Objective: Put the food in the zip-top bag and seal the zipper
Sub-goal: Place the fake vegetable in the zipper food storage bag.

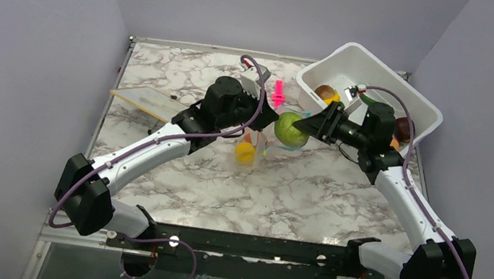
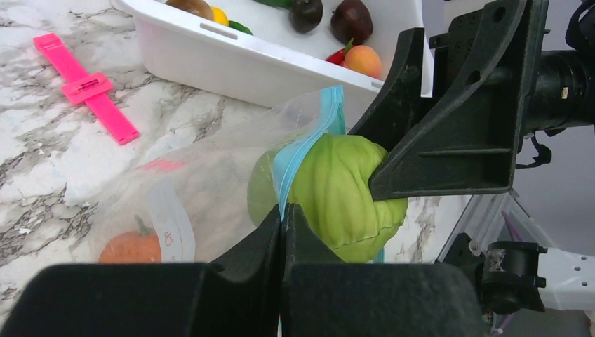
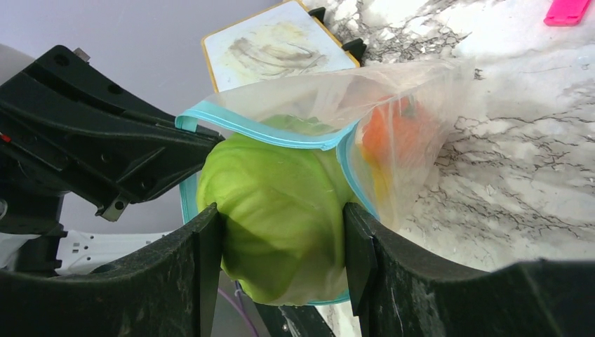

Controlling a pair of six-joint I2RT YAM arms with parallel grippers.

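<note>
Cabbage at the mouth: clamped in right fingers, looks light, slick. Left fingers pinched shut on flimsy zip-top bag at zipper, the stiffest hold.

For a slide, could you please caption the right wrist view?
Right gripper holds green ball at mouth of zip-top bag.

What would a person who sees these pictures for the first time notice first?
The big green ball, clamped in the right gripper, sits at the mouth of the clear zip-top bag in mid-table. The left gripper pinches the bag's blue zipper and holds the mouth up. More food lies in the white tub at the far right.
</note>
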